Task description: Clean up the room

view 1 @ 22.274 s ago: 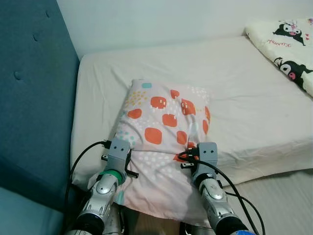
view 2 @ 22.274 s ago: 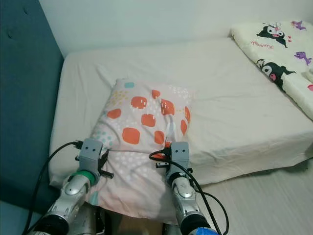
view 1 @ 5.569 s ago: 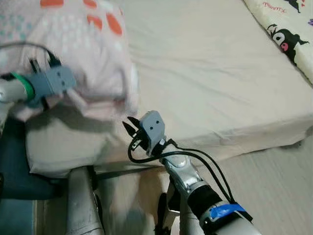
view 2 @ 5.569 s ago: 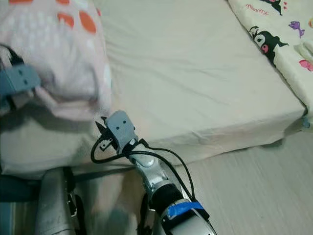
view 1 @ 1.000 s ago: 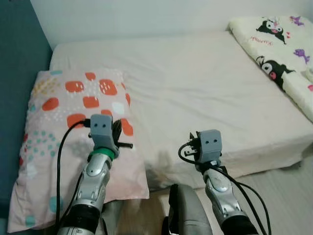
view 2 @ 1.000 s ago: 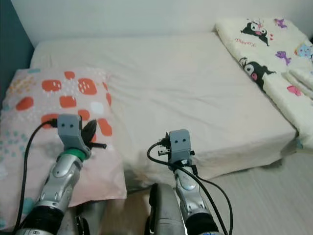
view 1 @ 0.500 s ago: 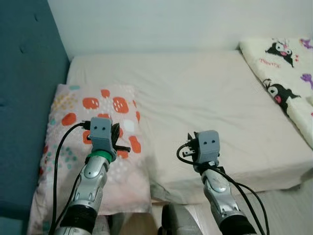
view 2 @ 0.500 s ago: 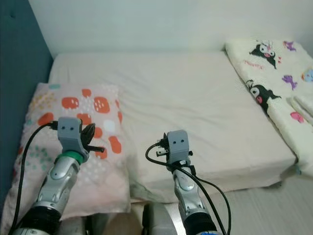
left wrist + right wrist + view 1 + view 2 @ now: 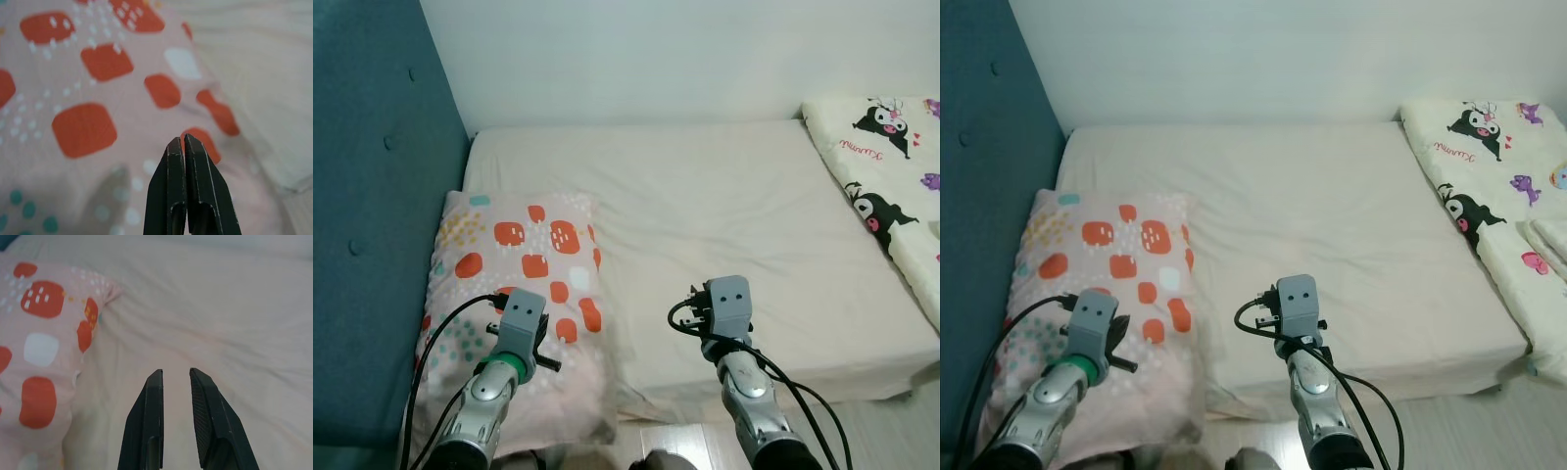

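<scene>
Pillow (image 9: 514,284) at mattress (image 9: 734,215) left edge — overhang unclear.

Head eyes look down on the bed (image 9: 724,206); the left wrist camera hovers close above its pillow (image 9: 98,98), the right one over bare sheet.

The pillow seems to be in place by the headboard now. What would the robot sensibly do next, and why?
Probably draw both arms back. The pillow lies flat at the head of the bed; the left gripper is shut on nothing above it, and the right gripper hangs open over bare sheet.
</scene>
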Controlling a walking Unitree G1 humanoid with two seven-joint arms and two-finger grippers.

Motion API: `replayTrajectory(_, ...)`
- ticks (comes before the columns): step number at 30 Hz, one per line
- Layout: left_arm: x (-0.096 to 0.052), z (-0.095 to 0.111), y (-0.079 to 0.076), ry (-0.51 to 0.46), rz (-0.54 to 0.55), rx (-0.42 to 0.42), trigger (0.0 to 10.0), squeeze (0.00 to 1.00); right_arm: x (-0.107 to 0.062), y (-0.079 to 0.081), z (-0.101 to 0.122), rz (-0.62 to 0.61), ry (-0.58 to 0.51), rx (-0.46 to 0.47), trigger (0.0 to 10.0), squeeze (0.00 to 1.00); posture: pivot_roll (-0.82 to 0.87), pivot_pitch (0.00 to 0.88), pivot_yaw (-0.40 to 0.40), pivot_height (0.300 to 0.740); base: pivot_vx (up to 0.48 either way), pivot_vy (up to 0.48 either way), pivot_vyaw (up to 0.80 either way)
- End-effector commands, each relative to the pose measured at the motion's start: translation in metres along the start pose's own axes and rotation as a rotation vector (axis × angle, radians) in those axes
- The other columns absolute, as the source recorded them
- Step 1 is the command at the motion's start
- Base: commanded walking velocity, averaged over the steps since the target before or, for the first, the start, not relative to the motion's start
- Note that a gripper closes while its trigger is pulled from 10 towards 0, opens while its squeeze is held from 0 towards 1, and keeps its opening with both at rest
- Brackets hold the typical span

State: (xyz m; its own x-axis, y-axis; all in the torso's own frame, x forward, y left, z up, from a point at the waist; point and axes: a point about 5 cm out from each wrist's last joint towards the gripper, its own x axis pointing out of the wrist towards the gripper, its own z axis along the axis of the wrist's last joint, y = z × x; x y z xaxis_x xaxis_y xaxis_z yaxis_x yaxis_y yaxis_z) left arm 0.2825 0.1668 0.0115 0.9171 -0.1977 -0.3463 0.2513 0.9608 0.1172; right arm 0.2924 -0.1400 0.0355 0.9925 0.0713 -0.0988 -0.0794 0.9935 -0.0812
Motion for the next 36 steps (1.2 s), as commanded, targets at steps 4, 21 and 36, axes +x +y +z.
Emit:
replayTrajectory(4, -0.006, -0.022, -0.004, 0.08, 0.008, -0.034, 10.0, 0.0, -0.01, -0.006, -0.017, -0.04, 0.059, 0.008, 10.0, 0.0, 0.02, 0.096, -0.025, 0.74, 0.0, 0.0, 0.0)
replayTrajectory(21, -0.003, -0.028, -0.017, 0.098, 0.015, -0.056, 10.0, 0.0, -0.02, -0.02, -0.045, -0.151, 0.23, 0.071, 10.0, 0.0, 0.0, 0.088, -0.013, 0.74, 0.0, 0.0, 0.0)
replayTrajectory(36, -0.001, -0.027, -0.027, 0.094, -0.048, -0.024, 10.0, 0.0, -0.026, -0.021, -0.054, -0.152, 0.264, 0.055, 10.0, 0.0, -0.01, 0.069, -0.005, 0.74, 0.0, -0.022, 0.0)
